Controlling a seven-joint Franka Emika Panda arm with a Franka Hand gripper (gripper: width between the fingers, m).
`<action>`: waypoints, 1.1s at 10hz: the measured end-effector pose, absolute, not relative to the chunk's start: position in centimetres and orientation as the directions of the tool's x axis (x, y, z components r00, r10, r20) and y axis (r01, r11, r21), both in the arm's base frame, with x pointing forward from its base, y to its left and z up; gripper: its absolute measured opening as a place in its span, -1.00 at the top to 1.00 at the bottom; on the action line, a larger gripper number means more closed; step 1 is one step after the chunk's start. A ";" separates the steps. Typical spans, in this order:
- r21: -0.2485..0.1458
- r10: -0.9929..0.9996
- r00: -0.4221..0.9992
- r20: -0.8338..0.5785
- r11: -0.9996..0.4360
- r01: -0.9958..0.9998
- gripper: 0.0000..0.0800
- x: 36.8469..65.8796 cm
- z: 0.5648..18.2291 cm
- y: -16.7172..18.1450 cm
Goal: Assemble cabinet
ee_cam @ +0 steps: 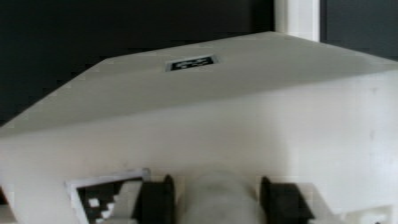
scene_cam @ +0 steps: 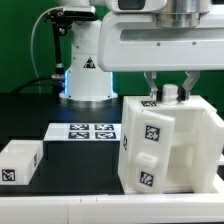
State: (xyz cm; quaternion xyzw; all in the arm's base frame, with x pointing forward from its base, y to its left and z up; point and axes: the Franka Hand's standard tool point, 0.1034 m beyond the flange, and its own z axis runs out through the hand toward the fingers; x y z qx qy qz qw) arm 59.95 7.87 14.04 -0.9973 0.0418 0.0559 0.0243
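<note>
Seen from the exterior view, a large white cabinet (scene_cam: pixel 165 150) bearing black-and-white square tags stands on a black table (scene_cam: pixel 40 105), at about four o'clock in the scene. The robot's gripper (scene_cam: pixel 170 88) hangs directly over the cabinet's top. Its two fingers (scene_cam: pixel 152 86) straddle a small round peg (scene_cam: pixel 171 94) that sticks up there. They squeeze the peg. The marker board (scene_cam: pixel 88 131) lies flat at nine o'clock from the cabinet, just beside it. A small white tagged block (scene_cam: pixel 20 160) sits at eight o'clock, well apart. In the wrist view, the peg (ee_cam: pixel 217 198) fills the gap between the dark fingers (ee_cam: pixel 160 195).
</note>
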 end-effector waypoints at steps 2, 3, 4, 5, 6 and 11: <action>-0.043 -0.086 0.990 -0.114 -0.995 -0.091 0.44 59.9 14.1 8.0; -0.043 -0.091 0.989 -0.114 -0.994 -0.096 0.44 59.9 14.1 8.0; -0.042 -0.091 0.990 -0.109 -0.995 -0.096 0.44 59.8 13.9 7.8; -0.045 -0.086 0.993 -0.083 -0.995 -0.090 0.44 59.5 13.8 7.7; -0.048 -0.073 0.995 -0.074 -0.996 -0.077 0.44 58.9 13.7 7.6; -0.048 -0.087 0.994 -0.068 -0.995 -0.090 0.44 59.2 13.8 7.7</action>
